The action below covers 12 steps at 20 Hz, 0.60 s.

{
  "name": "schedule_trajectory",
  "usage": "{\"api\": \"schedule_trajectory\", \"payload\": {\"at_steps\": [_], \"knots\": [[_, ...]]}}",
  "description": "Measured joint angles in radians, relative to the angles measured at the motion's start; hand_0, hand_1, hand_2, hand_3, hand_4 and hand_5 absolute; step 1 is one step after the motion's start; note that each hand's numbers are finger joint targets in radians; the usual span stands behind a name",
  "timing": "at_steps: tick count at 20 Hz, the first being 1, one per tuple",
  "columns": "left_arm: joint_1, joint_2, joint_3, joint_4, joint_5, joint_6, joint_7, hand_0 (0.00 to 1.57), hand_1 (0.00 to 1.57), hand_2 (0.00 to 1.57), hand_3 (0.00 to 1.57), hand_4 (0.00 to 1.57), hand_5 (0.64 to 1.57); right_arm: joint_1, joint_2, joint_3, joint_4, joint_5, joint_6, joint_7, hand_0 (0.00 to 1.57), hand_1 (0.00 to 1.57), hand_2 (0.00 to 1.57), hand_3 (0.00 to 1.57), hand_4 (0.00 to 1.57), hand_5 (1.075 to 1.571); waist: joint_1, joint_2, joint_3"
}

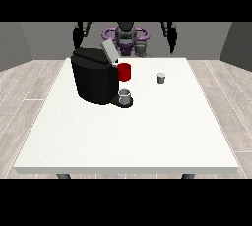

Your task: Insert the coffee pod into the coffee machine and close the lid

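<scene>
A large white table (128, 136) fills most of the view, with the robot (126, 36) small behind its far edge. On the table's far left part stands the black coffee machine (93, 77), its grey lid (109, 52) tilted up and open at the top right corner. A red part (124, 71) sticks out of the machine's right side, just under the lid. Below it, on the machine's low front base, sits a small grey cup (125, 96).

The coffee pod (161, 77), small and grey, stands alone on the table to the right of the machine, well apart from it, with bare table between the two.

Both arms are raised above the table's far edge. The hand at the view's left (78, 37) hangs above and behind the machine; the hand at the view's right (173, 38) hangs above and behind the pod. Neither touches anything. Whether their fingers are spread or curled, I cannot tell.
</scene>
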Motion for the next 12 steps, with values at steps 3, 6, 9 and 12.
{"api": "schedule_trajectory", "payload": {"at_steps": [3,6,9,12], "knots": [[0.018,0.020,-0.024,-0.011,-0.031,-0.026,-0.014,0.00,0.00,0.00,0.00,0.00,1.571,0.006,-0.002,-0.004,0.013,-0.010,0.018,0.011,0.00,0.00,0.00,0.00,0.00,1.571,0.011,-0.018,-0.0088],[0.027,0.078,-0.048,-0.043,-0.060,-0.086,-0.037,0.00,0.00,0.00,0.00,0.00,1.571,0.006,-0.001,-0.013,0.041,-0.012,0.021,0.003,0.00,0.00,0.00,0.00,0.00,1.571,0.032,-0.027,-0.0129],[0.028,0.139,-0.061,-0.045,-0.107,-0.128,-0.102,0.00,0.00,0.00,0.00,0.00,1.571,0.006,0.012,-0.009,0.055,0.073,-0.066,-0.021,0.00,0.00,0.00,0.00,0.00,1.571,0.033,-0.022,-0.0151],[0.005,0.183,-0.056,-0.011,-0.155,-0.143,-0.153,0.00,0.00,0.00,0.00,0.00,1.571,-0.015,0.013,-0.015,0.062,0.106,-0.100,-0.044,0.00,0.00,0.00,0.00,0.00,1.571,0.014,0.008,-0.0159]]}}
